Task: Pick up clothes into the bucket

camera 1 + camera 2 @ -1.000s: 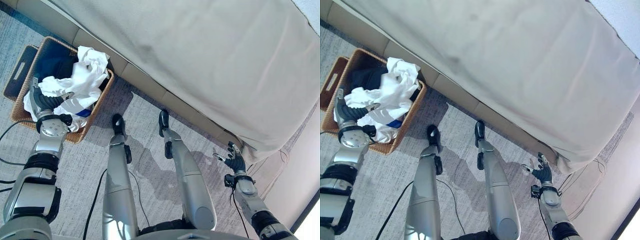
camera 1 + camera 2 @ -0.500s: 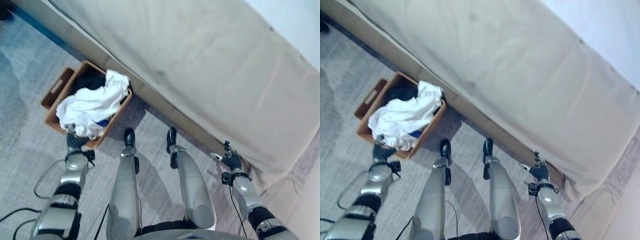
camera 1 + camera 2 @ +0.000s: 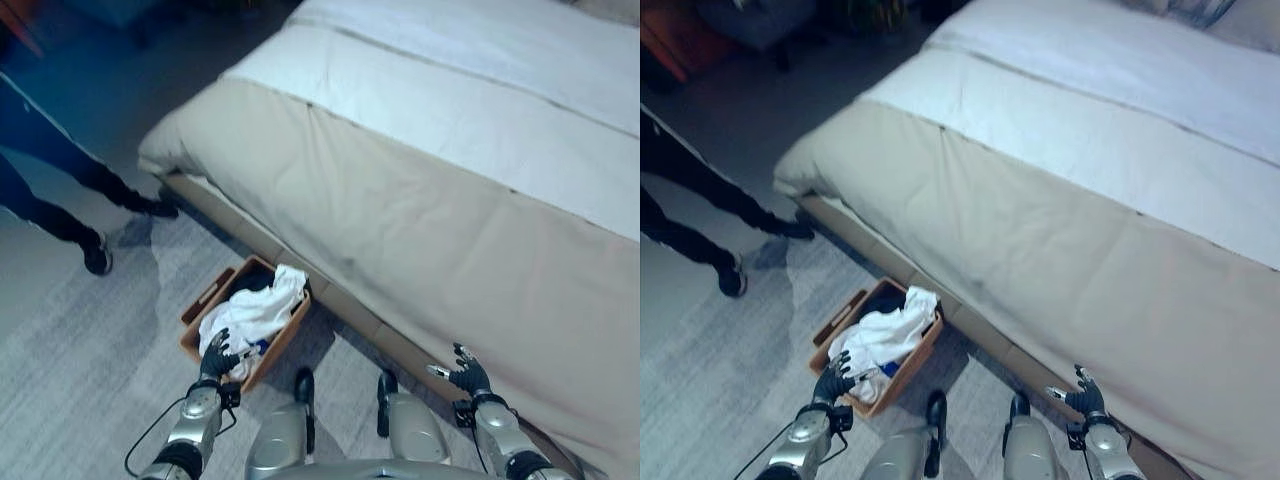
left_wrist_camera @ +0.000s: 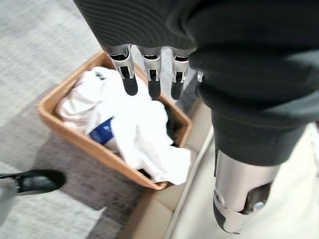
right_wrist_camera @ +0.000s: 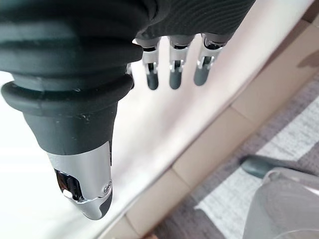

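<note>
At the far left a person's dark-clad legs (image 3: 60, 195) stand on the grey carpet (image 3: 90, 370), well apart from the robot. Next comes the woven basket (image 3: 196, 345), set on the carpet just beside the base of the bed (image 3: 450, 200). White clothes (image 4: 134, 124) fill the basket, bunched up and spilling over the rim at the bed side, with a dark garment (image 4: 172, 130) and a patch of blue showing among them. The left hand (image 3: 216, 355) hangs above the near edge of the basket with its fingers (image 4: 151, 74) straight and slightly apart, holding nothing and clear of the cloth. At the right, the right hand (image 3: 467, 376) is raised beside the beige bedcover (image 5: 199, 119) that drapes down the side of the bed, its fingers spread and relaxed, with nothing in its grasp.
</note>
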### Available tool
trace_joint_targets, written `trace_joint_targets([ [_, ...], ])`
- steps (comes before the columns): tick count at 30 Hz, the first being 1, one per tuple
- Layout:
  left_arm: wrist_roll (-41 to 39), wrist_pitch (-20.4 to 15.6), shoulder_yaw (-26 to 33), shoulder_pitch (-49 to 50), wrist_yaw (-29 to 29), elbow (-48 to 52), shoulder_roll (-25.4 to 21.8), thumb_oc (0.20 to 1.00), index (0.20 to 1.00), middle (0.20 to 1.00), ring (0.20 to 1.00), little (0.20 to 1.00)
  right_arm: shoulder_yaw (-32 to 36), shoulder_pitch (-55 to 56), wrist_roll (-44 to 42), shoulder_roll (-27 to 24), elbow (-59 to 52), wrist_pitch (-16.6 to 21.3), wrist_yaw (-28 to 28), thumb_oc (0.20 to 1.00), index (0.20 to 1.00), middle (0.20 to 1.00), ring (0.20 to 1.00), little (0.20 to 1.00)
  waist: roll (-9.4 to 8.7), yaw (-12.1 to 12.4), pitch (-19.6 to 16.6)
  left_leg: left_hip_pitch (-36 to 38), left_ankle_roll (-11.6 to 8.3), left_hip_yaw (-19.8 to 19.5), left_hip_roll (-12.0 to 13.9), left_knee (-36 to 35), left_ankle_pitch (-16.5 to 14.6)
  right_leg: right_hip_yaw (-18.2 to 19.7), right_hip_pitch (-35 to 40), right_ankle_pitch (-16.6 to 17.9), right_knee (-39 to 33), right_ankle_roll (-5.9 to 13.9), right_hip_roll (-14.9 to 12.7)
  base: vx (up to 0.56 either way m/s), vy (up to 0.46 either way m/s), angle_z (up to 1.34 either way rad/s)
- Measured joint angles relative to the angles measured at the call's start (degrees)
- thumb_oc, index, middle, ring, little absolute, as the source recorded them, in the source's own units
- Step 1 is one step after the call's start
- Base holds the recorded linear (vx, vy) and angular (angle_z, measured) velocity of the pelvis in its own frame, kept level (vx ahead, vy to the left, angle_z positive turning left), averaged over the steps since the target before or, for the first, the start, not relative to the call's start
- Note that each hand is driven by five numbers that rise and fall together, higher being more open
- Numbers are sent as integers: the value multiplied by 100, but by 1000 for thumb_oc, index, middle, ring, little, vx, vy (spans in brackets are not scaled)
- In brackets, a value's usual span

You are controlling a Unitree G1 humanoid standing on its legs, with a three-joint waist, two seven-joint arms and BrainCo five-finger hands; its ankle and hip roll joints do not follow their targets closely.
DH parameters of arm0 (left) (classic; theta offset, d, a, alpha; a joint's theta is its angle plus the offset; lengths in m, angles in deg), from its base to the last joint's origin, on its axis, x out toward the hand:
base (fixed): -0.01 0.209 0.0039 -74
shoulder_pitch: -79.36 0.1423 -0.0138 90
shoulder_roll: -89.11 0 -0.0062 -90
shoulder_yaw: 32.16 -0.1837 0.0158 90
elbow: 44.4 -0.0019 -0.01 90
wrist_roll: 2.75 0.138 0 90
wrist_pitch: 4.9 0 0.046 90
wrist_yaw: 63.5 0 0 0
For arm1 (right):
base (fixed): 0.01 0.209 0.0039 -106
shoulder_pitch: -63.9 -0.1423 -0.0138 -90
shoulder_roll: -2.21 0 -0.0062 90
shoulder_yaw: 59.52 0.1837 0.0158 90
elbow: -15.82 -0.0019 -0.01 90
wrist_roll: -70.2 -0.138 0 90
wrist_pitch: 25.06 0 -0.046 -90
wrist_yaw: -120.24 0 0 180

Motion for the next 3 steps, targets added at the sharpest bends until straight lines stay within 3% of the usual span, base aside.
trace_joint_targets([
  [3, 229, 17, -1, 161, -133, -363, 176, 1000, 1000, 1000, 1000, 1000, -3, 104, 80, 27, 199, -69, -74, 1000, 1000, 1000, 1000, 1000, -20, -42, -375, 186, -5, 14, 114, -96, 4, -7, 197, -33, -143, -55, 121, 59, -54, -6],
])
